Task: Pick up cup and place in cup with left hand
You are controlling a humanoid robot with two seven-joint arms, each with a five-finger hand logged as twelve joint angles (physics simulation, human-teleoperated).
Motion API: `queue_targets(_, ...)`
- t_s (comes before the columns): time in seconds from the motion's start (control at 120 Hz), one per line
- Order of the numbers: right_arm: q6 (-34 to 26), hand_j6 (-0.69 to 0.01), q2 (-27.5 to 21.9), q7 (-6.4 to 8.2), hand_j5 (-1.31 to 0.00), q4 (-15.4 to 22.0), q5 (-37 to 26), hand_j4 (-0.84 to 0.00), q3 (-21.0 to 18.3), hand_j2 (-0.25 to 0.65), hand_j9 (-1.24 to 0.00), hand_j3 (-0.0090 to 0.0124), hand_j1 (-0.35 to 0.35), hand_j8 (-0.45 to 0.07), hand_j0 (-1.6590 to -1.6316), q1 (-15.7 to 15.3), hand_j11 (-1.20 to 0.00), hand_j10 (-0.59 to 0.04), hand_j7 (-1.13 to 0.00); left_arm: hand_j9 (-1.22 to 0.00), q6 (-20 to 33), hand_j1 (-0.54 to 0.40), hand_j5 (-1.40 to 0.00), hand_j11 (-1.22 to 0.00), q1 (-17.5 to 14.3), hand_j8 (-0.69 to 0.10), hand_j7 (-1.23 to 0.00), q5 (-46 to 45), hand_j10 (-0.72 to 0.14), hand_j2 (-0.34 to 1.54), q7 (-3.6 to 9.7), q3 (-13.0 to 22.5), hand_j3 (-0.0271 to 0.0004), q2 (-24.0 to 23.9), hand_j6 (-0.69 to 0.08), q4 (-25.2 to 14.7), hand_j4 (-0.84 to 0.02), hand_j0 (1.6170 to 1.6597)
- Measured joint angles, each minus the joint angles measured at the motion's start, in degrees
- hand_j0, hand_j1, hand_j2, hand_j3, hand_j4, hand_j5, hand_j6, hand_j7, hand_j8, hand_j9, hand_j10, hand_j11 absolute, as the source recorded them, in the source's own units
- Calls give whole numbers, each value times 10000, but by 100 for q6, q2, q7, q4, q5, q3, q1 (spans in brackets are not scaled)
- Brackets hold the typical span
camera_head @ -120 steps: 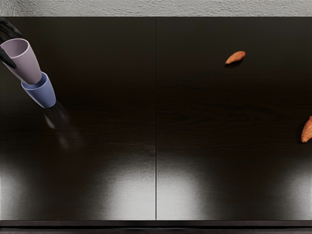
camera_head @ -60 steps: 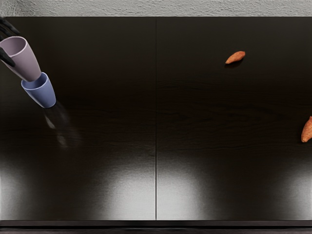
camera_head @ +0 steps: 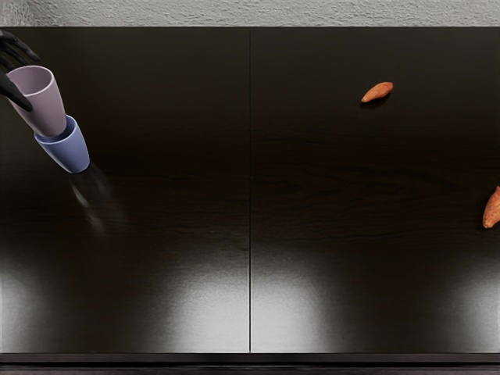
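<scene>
Smoothly tapered mauve cup (camera_head: 43, 105) — perhaps inside blue (camera_head: 69, 150)

The table (camera_head: 250, 195) bears a blue cup (camera_head: 69, 152) and, seemingly, two sweet potatoes (camera_head: 377, 93) (camera_head: 493, 211).

Pale glare across near tabletop (camera_head: 250, 242); far half dim, sharp.

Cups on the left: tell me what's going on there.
The left hand is holding the mauve cup at the mouth of the blue cup, to nest them. Their outlines overlap, but I cannot tell how far in the mauve one is, if at all. Two sweet potatoes, one whole, one cut off by the picture's edge, lie to the right.
</scene>
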Motion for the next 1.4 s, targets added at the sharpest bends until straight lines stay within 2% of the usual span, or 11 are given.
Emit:
queue_targets(0.642,0,-167,0,0,-218,0,0,-167,-1,-35,-218,0,-3288,-167,-16581,0,-218,-167,-218,-5952,251,-1493,-5920,-5945,50,-4159,-5887,18,-4617,2620,-12,-8,0,-124,-3784,-2,-4634,16580)
queue_targets(0.717,0,-167,0,0,-218,0,0,-168,-1,-35,-218,0,-3288,-168,-16581,0,-218,-168,-218,-5934,250,-1487,-5974,-5932,139,-4155,-5920,7,-4582,2684,-12,-10,0,-169,-3534,-4,-4560,16582)
queue_targets(0.983,0,-167,0,0,-218,0,0,-168,0,-35,-218,0,-3288,-167,-16581,0,-218,-167,-218,-5616,263,-1370,-5653,-5613,149,-4203,-5611,10,-4342,2124,-16,-20,0,-167,-3838,-5,-4320,16581)
queue_targets(1.017,0,-167,0,0,-218,0,0,-168,0,-35,-218,0,-3288,-167,-16581,0,-218,-167,-218,-5374,282,-1188,-5406,-5371,149,-4040,-5371,9,-4157,1904,-23,-23,0,-161,-3730,-5,-4138,16581)
queue_targets(1.1,0,-167,0,0,-218,0,0,-168,0,-35,-218,0,-3288,-167,-16581,0,-218,-167,-218,-4127,320,-117,-4150,-4124,177,-3127,-4126,-2,-3201,1366,-121,-70,0,-149,-2922,-9,-3189,16580)
queue_targets(1.2,0,-167,0,0,-218,0,0,-168,0,-35,-218,0,-3288,-167,-16581,0,-218,-167,-218,-2927,341,925,-2944,-2925,184,-2246,-2928,-14,-2286,911,-176,-99,0,-149,-2122,-19,-2280,16580)
queue_targets(1.4,0,-167,0,0,-218,0,0,-168,1,-35,-218,0,-3288,-167,-16581,0,-218,-167,-218,-1718,339,1975,-1728,-1716,202,-1364,-1720,-47,-1367,455,-211,-115,0,-153,-1319,-63,-1369,16580)
